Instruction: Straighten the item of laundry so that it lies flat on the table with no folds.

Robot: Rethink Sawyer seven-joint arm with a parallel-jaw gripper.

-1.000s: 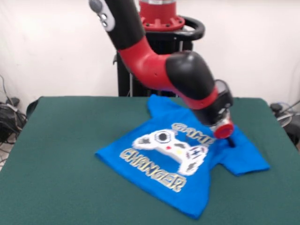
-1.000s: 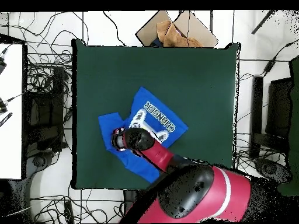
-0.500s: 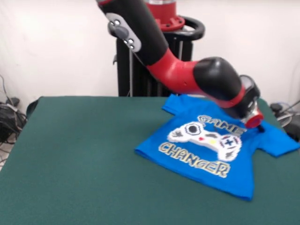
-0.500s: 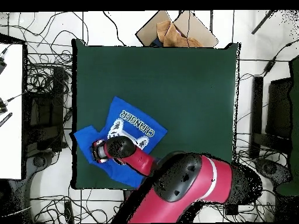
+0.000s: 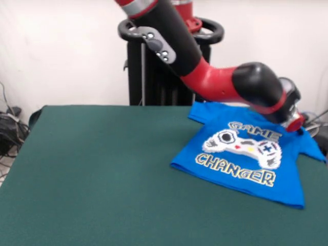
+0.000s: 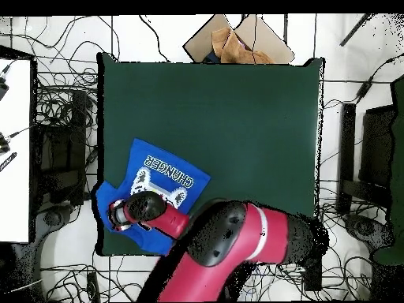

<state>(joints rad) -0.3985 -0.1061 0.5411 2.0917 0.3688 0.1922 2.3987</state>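
A: Where does the T-shirt (image 5: 246, 154) lie?

B: In the front view it lies at the right side of the green counter (image 5: 102, 174), print side up, with the pixel game controller and the words "GAME CHANGER" readable. Its right sleeve reaches the counter's right edge. In the overhead view the T-shirt (image 6: 162, 177) sits toward the left near corner of the counter (image 6: 252, 118), and one sleeve pokes out past the counter's left edge.

A: Is the T-shirt flat?

B: Most of the body looks spread out and smooth. The part under the arm's end is hidden, so that part cannot be judged.

A: And the gripper?

B: The gripper (image 5: 296, 124) is down at the T-shirt's upper right part, by the collar and shoulder, below the red ring at the wrist. From above, the gripper (image 6: 118, 215) is over the T-shirt's near left part, close to the counter's left edge. Whether its fingers are spread or pressed together cannot be told; the wrist covers them in both views.

A: How does the arm run?

B: The red and black arm (image 5: 215, 77) comes down from the top of the front view and bends to the right over the T-shirt.

A: Anything else around?

B: Cables (image 6: 55, 118) lie on the floor left of the counter in the overhead view, and a brown cardboard box (image 6: 237, 39) stands beyond its far edge.
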